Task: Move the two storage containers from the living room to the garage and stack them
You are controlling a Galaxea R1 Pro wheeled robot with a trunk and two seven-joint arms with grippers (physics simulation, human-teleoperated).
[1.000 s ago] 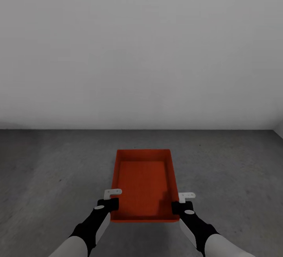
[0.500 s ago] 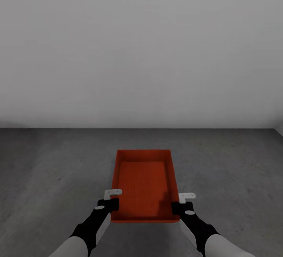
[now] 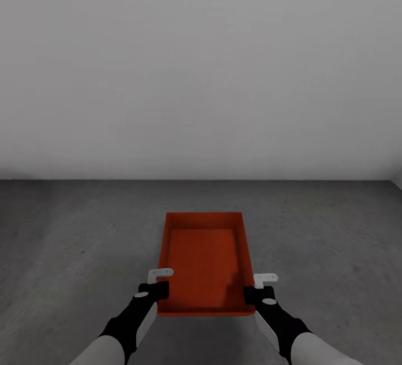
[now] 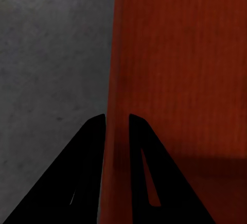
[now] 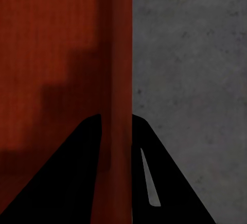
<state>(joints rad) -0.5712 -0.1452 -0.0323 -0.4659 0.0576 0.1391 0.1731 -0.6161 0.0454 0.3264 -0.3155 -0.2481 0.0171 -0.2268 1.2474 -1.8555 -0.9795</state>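
I hold one red-orange storage container (image 3: 205, 259) in front of me, above the dark grey concrete floor (image 3: 67, 242) of the garage. My left gripper (image 3: 158, 289) is shut on the container's left wall near its front corner. My right gripper (image 3: 252, 293) is shut on the right wall. In the left wrist view the thin red wall passes between the black fingers (image 4: 90, 147) of the left gripper (image 4: 117, 118), with the container's inside (image 4: 180, 69) beside it. In the right wrist view the right gripper (image 5: 116, 117) pinches the other wall, next to the container's inside (image 5: 51, 54).
A plain white-grey wall (image 3: 201, 74) stands straight ahead and meets the concrete floor a short way beyond the container. A room corner (image 3: 397, 178) shows at the far right. Open floor lies to both sides of the container.
The wall's base line has crept up in the picture and floor specks have slid, so the camera has moved. The container and both grippers keep their place in view.
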